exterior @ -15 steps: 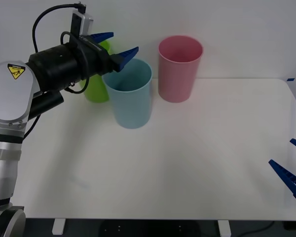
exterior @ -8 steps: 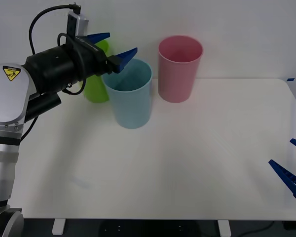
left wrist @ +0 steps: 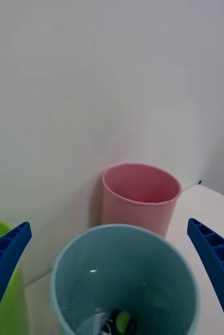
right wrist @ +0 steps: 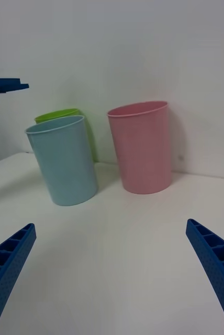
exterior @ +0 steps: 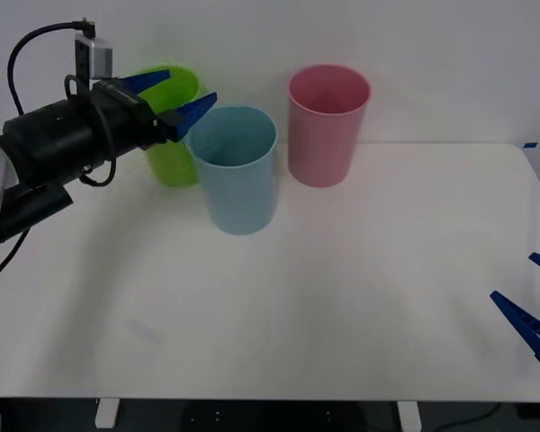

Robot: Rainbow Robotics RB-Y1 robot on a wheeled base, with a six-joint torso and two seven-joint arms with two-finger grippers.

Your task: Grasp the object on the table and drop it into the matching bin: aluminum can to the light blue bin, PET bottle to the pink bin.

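The right gripper (exterior: 533,306) waits, jaws apart, at the desk's (exterior: 360,297) near edge. The left gripper (exterior: 173,97), jaws spread and empty, hangs beside the light blue bin (left wrist: 125,282); the dark aluminum can (left wrist: 118,323), yellow-green patch showing, lies at its bottom.

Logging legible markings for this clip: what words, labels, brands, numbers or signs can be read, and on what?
No readable text.
Aluminum can, lying in the light blue bin: yellow-green patch, markings too small to read.
Pink bin and lime green bin: plain.
Left tool and right tool: open, unmarked.
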